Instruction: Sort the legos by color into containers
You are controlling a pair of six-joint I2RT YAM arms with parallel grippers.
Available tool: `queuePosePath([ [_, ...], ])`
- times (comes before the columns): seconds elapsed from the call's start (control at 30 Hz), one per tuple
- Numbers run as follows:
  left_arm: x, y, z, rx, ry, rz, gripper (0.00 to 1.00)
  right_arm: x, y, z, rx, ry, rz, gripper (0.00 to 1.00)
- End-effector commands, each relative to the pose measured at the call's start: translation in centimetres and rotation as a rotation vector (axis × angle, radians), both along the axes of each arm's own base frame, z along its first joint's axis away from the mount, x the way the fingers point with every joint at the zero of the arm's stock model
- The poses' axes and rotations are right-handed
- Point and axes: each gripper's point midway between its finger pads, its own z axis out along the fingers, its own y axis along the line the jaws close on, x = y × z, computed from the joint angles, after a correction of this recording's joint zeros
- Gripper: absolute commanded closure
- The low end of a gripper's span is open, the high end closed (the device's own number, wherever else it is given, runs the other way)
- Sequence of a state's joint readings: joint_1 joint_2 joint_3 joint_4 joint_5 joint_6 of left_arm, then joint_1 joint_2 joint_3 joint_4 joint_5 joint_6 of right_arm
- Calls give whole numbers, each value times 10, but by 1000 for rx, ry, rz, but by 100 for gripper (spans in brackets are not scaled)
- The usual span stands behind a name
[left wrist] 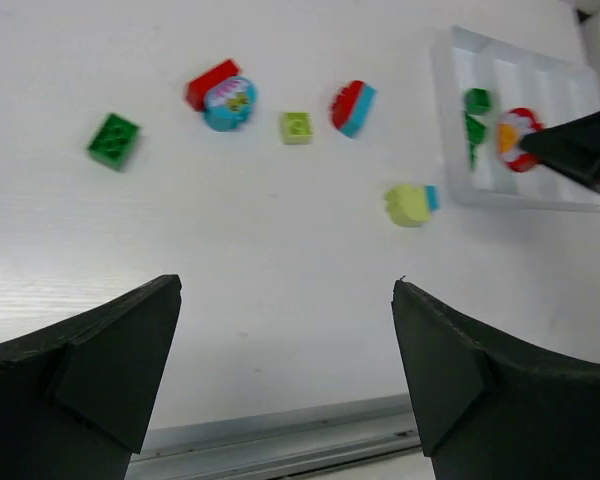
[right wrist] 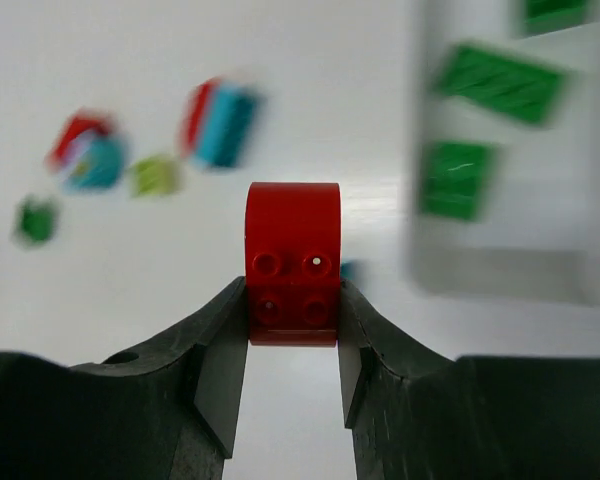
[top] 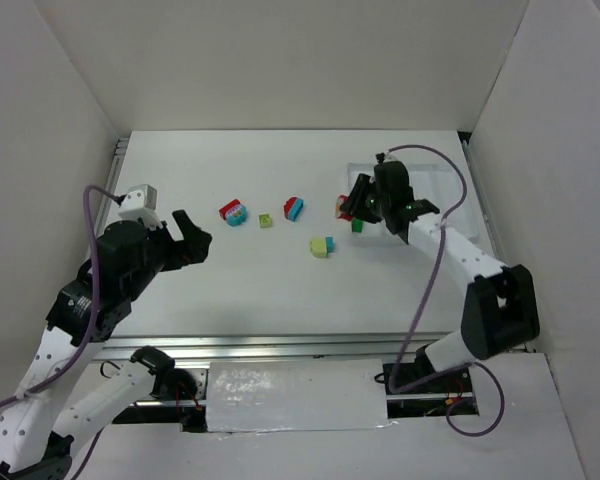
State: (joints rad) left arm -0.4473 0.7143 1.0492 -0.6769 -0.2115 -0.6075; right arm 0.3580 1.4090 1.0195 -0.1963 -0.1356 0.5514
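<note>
The red brick (right wrist: 292, 262) is pinched between the right fingers (right wrist: 220, 360). Their pads press on its two flat sides, its studs face the wrist camera, and its rounded top stands clear above the tips. It hangs at the edge of the white tray (left wrist: 450, 130) that faces the loose bricks (left wrist: 352, 107); which compartment lies under it cannot be told. The left wrist view shows the brick's far face, white and yellow like a flower. That view also shows, sharply, the dark green bricks (left wrist: 477, 100) in the tray's outermost compartment on that side, which are only blurred in the right wrist view. From above, the right arm (top: 460, 255) is bent at the elbow beside the tray, its forearm slanting back across it. The left fingers (left wrist: 110, 370) are spread wide with nothing between them, above bare worktop (left wrist: 280, 280) well apart from the tray. The left arm (top: 130, 255) is folded, its wrist aimed toward the tray.
</note>
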Motion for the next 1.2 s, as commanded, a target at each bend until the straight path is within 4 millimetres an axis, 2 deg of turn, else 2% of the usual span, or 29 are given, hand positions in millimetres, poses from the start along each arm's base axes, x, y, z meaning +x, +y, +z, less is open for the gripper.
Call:
queuePosePath([
  [0.0,-5,45,-17,171,30,163,1,25,-104,-40,-343,162,-316,100],
  [0.03,-6,48,-19,186,28,171,0,33,-130,-44,-355,191,-376,100],
  [0.13,-14,48,-36,173,15,149,1,53,-159,-59,-392,251,-425,100],
  [0.17,-13,45,-32,154,-9,138,1,63,-162,-61,-399,259,-430,100],
  [0.27,-13,36,-32,141,-24,83,1,74,-184,-68,-436,295,-484,100],
  [0.33,-12,35,-35,149,-10,78,0,80,-188,-75,-420,320,-481,98],
  [0.4,-8,31,-42,166,25,66,1,88,-189,-81,-413,345,-472,81],
  [0.47,-6,28,-48,175,49,52,0,95,-183,-82,-395,350,-445,72],
  [0.5,-5,27,-48,177,52,48,0,97,-181,-81,-387,347,-444,63],
  [0.53,-5,27,-49,179,56,51,1,98,-184,-79,-389,342,-454,36],
  [0.77,-3,32,-51,181,58,87,1,95,-180,-43,-366,278,-475,22],
  [0.83,0,36,-58,199,102,123,0,91,-168,-33,-349,249,-452,22],
  [0.87,3,43,-58,216,108,167,1,88,-155,-29,-345,237,-425,22],
  [0.93,7,51,-69,255,172,225,1,80,-136,-19,-332,212,-383,22],
  [0.97,11,52,-77,276,209,238,0,70,-116,-12,-329,188,-339,21],
  [1.03,17,62,-85,270,253,301,0,58,-92,-5,-322,156,-286,21],
  [1.07,22,61,-93,261,298,303,1,41,-68,0,-323,130,-229,16],
  [1.1,25,62,-98,248,326,312,1,34,-59,5,-314,109,-214,1],
  [1.17,41,70,-110,206,380,349,1,9,-42,12,-265,85,-154,0],
])
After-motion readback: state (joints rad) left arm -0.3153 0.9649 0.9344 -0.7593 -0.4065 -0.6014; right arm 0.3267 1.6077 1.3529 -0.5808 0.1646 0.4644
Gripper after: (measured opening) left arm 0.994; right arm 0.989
